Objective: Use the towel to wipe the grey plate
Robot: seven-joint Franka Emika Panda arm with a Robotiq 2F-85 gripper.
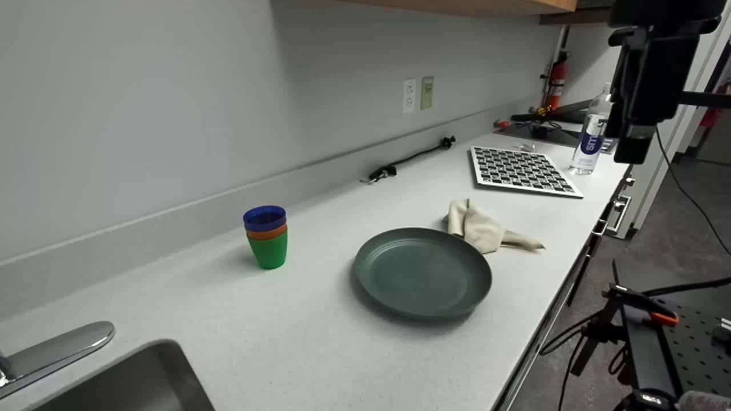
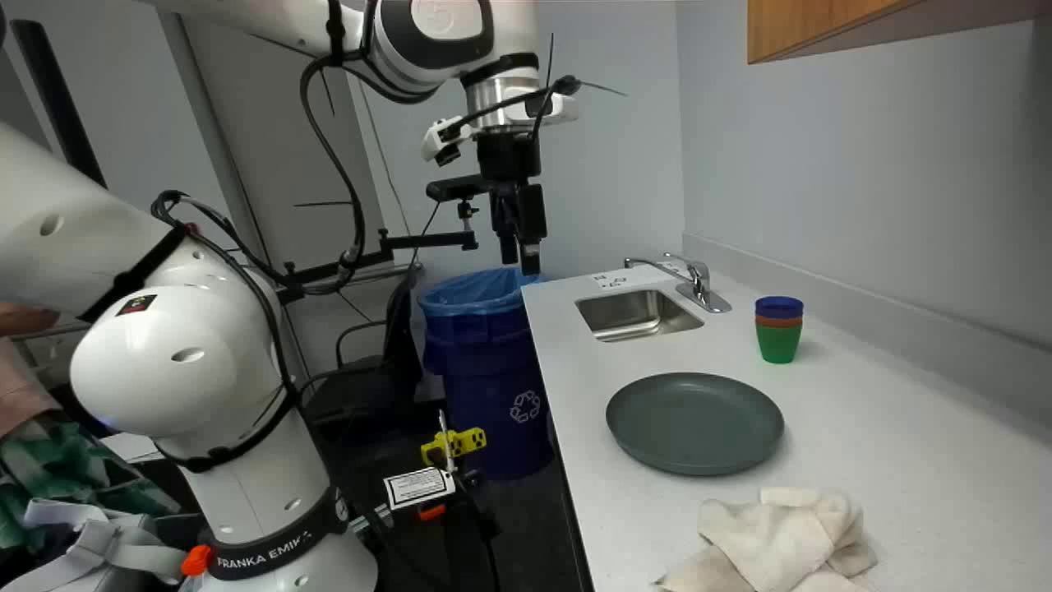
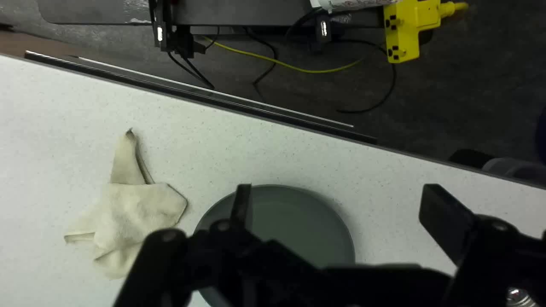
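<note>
Wrist view: towel (image 3: 136,209) cream-coloured, crumpled into a loose, uneven heap on the white worktop (image 3: 192,149). One corner is drawn out into a narrow tail, dark at the tip, pointing at the worktop's front edge and ending near it. A hem shows along one fold. Grey plate (image 3: 298,226) just beside the towel, thin strip of worktop between them. The jaws stand spread wide apart, partly hiding the plate from this camera.

Both exterior views: plate lies flat; round, dark grey with a green cast, low raised rim. The jaws point down, well above the worktop; cannot tell whether they are directly over the plate.

Edges and room: a margin of worktop runs between plate and front edge, a broader stretch between plate and sink (image 2: 641,312). Stacked cups (image 2: 778,333), blue over orange over green, stand near the back wall (image 1: 143,103), apart from the plate. In an exterior view, a checkered board (image 1: 522,170) lies on the towel's far side from the plate, worktop between; a bottle (image 1: 589,140) stands upright beside it. Wooden cabinet (image 2: 805,25) juts out above.
</note>
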